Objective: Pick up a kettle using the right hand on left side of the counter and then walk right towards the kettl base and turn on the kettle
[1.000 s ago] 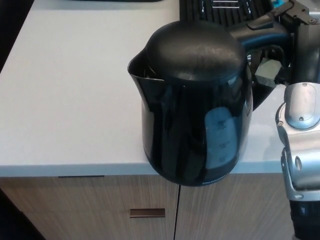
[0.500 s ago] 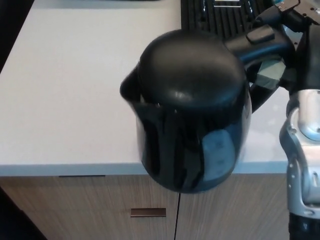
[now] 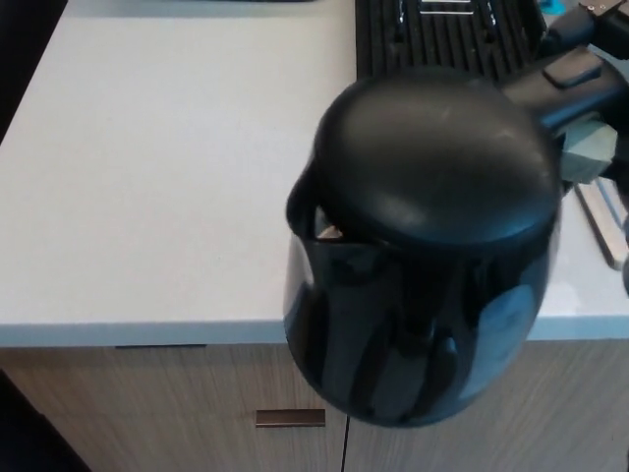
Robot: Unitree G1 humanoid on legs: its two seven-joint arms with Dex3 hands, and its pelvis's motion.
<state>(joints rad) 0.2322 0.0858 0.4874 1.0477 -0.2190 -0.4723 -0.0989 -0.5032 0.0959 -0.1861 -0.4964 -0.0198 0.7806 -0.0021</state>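
Hanging close under the camera, the glossy black plastic kettle with its domed lid (image 3: 428,256) is being carried clear above the pale white counter (image 3: 167,177), spout leftward. Its handle is reaching up-right to the robot's right hand (image 3: 590,39), mostly out of frame, so I cannot tell its grip. No base is showing yet; the carrying is probably only beginning.

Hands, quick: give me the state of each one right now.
Left hand: not in view.
Right hand: only a sliver shows at the top right by the handle of the black kettle, which is up off the counter; shut on the kettle.
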